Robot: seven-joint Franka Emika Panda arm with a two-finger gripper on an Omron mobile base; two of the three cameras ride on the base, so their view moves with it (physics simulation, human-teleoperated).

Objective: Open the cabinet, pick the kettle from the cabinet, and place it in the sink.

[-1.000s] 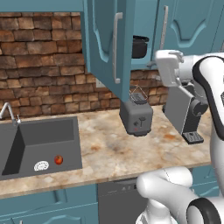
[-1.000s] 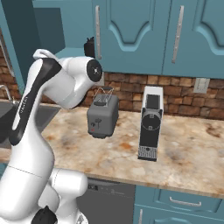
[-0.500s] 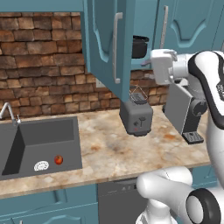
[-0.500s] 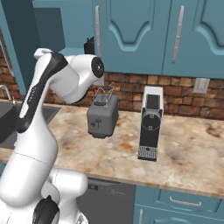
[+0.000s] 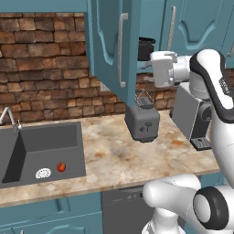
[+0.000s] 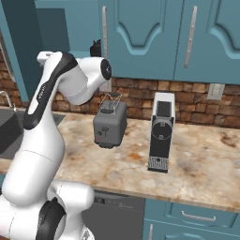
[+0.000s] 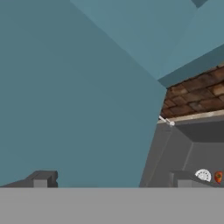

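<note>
Already the cabinet (image 5: 109, 50) door is open; the tool (image 5: 157, 68), fingers apart and empty, must fetch the kettle (image 5: 146, 47) for the sink (image 5: 45, 146).

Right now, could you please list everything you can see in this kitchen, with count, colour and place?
cabinet: one, teal-blue, on the wall, door swung open.
kettle: one, black, inside the open cabinet.
closed wall cabinets: teal-blue, silver bar handles, right of the open one.
sink: one, dark grey, set in the counter at left.
faucet: one, chrome, behind the sink.
small red item: one, in the sink.
small white item: one, in the sink.
toaster: one, grey, on the counter.
coffee machine: one, white and black, right of the toaster.
gripper: one, fingers dark, open, beside the cabinet door.
</note>
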